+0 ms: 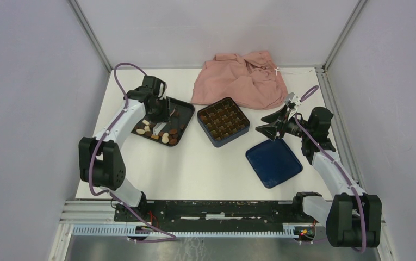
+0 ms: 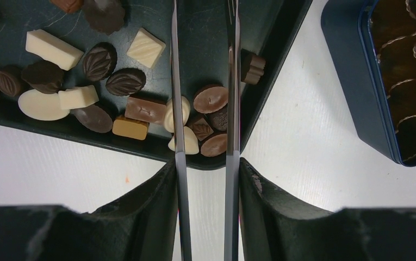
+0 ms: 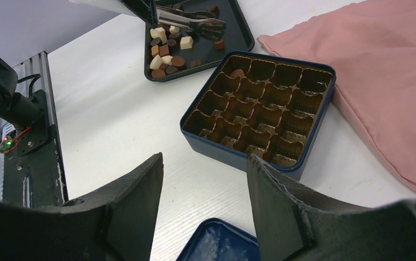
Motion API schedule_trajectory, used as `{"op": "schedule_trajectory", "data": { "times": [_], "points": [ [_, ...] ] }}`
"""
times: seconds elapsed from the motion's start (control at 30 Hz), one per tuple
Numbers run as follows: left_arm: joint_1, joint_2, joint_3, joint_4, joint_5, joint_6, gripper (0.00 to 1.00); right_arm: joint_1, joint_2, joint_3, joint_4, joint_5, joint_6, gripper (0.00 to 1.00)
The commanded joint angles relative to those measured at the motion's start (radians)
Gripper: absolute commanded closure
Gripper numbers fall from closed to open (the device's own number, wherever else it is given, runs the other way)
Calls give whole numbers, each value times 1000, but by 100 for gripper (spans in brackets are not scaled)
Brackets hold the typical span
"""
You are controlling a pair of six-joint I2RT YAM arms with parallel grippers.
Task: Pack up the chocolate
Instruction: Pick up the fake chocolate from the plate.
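Over the black tray (image 2: 205, 43), the left gripper (image 2: 205, 166) fingers clamp metal tongs (image 2: 231, 81) above the chocolate (image 2: 143, 109); the right gripper (image 3: 204, 163) fingers stand apart. It seems the picking step: next, pinch one piece and carry it to the blue box (image 3: 233, 155).

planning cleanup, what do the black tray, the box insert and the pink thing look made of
Black tray: likely hard plastic or coated metal, semi-gloss, finely scratched. Box insert: thin moulded plastic, it seems, glossy gold-brown with shiny cell rims. Pink thing: cloth, matte, lying in soft folds.
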Motion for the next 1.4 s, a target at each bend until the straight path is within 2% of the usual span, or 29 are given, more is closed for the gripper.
{"op": "schedule_trajectory", "data": {
  "times": [0.0,0.57,1.37],
  "points": [
    [2,-62,33,27,22,28,53,0,7,45,35,-15,0,37],
    [-4,-14,45,20,39,39,53,5,10,45,40,-20,5,37],
    [-20,14,71,6,-32,42,50,9,16,44,40,-24,3,37]
  ]
}}
